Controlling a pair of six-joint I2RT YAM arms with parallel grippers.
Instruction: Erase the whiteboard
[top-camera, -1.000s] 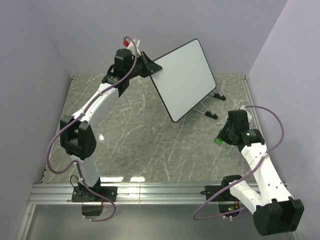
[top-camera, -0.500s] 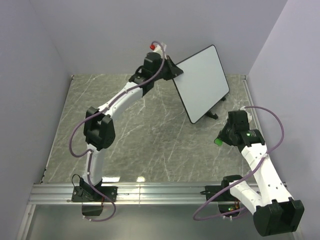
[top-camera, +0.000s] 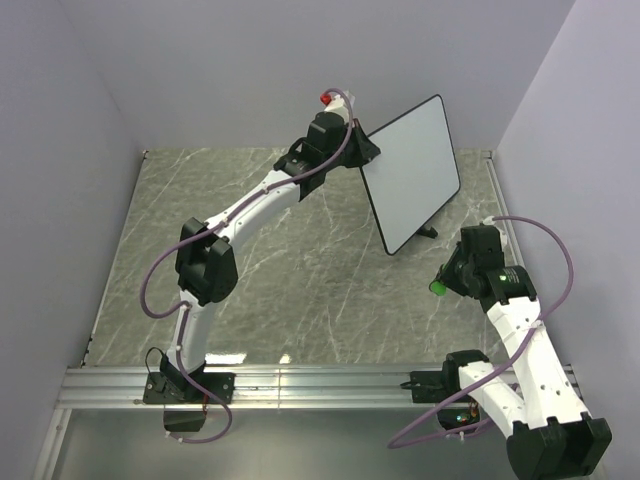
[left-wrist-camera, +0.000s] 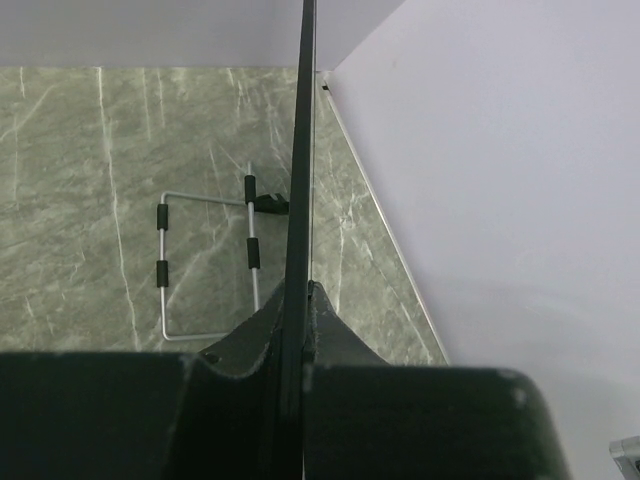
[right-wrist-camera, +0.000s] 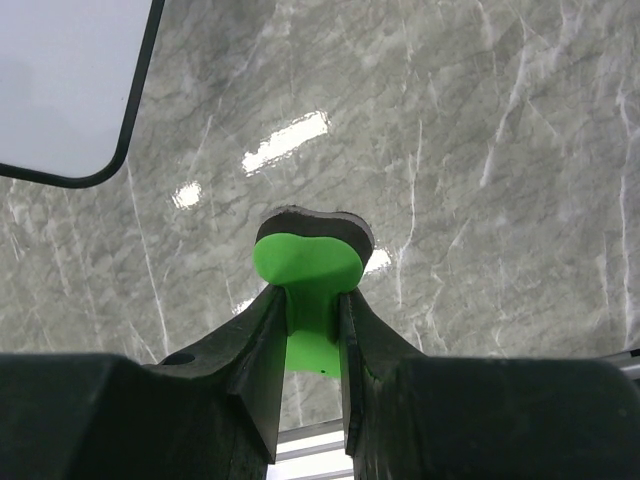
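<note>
Broadly, the grey-green marble-patterned table top (top-camera: 290, 270) fills the middle of the overhead view. It is hemmed by pale lilac walls (top-camera: 60, 120) on the left, top and right, and by a silver aluminium rail (top-camera: 300, 384) along the bottom. A wide stretch of bare marble lies open in the centre and left of that view.

The large white rectangular whiteboard with a thin black rim and rounded corners (top-camera: 412, 170) stands tilted in the upper right of the overhead view, and its writing face looks blank. Its right edge comes near the right wall. Whether its lower corner touches the marble cannot be told. In the left wrist view the board (left-wrist-camera: 303, 140) runs edge-on up the middle of the frame, with the wall close on its right.

The left gripper (top-camera: 364, 150) is clamped on the board's left rim, its fingers pressed against both faces. The right gripper (top-camera: 440, 284) sits in the right middle of the overhead view, well apart from the board's lower corner.

A thin bent-wire stand with black sleeves (left-wrist-camera: 253, 250) lies on the marble at left centre of the left wrist view, beside the board's edge.

The right claw (right-wrist-camera: 308, 296) pinches a small bright green bow-shaped eraser with a dark pad (right-wrist-camera: 305, 258). Open marble lies all around the eraser, and the board's rounded corner (right-wrist-camera: 60, 80) sits in the upper left of that frame.
</note>
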